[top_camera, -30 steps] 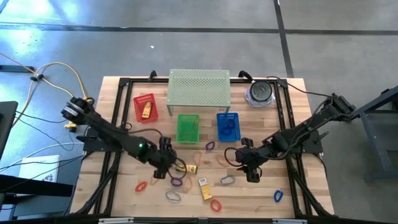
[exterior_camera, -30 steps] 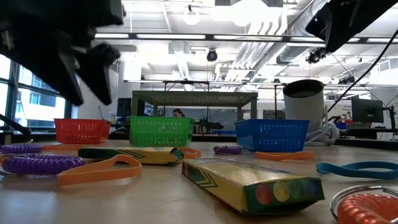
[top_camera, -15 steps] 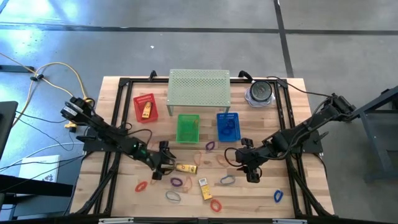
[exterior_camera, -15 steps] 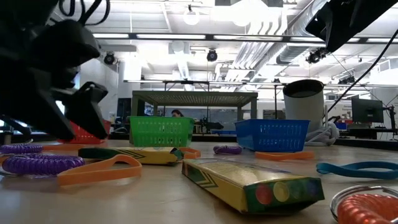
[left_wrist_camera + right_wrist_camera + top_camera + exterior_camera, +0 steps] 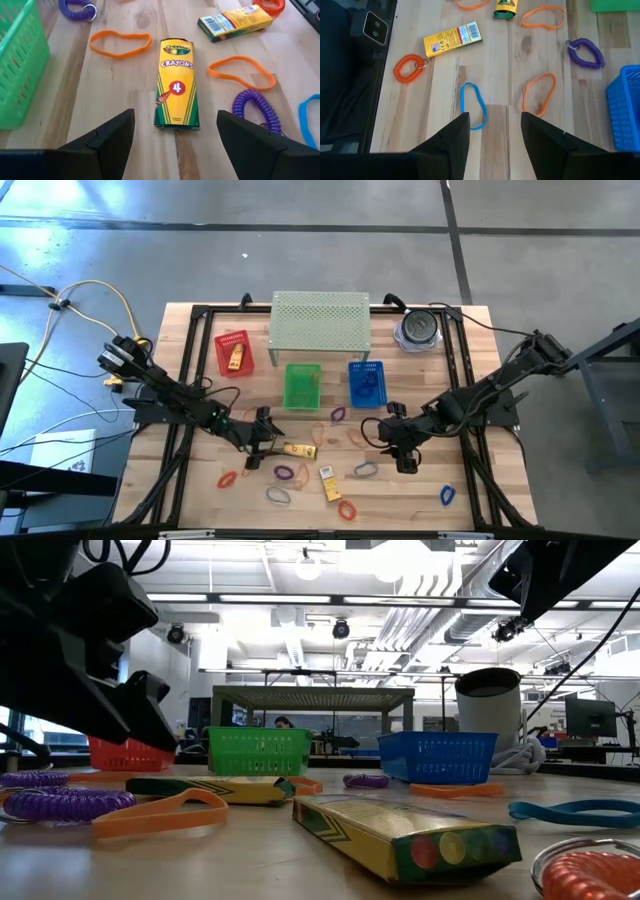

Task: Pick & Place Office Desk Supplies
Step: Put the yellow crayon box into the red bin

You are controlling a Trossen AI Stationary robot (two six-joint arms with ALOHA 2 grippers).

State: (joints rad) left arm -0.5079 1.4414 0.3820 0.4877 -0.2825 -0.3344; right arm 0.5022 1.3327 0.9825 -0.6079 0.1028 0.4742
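1. While both arms hang low over the wooden bench, the left gripper sits just beside the near end of a crayon box, its fingers spread wide with nothing between them.
2. That crayon box lies flat, label up; in the left wrist view its long axis runs straight away from the gripper, with its bottom end nearest the fingers.
3. A second crayon box lies farther off, barcode side up, its long axis set crosswise to the first.
4. Orange bands lie on either side of the first box, and a purple coil lies near one finger.
5. The right gripper hovers right of centre, fingers parted and empty, above a blue band and an orange band; the blue band's long axis runs away from the fingers.
6. Seen from above, the red basket holds a yellow-orange packet standing roughly lengthwise toward the back.
7. The green basket shows no clear contents.
8. The blue basket holds something blue that I cannot make out.
9. A pale green perforated shelf stands behind the baskets, a round container to its right.
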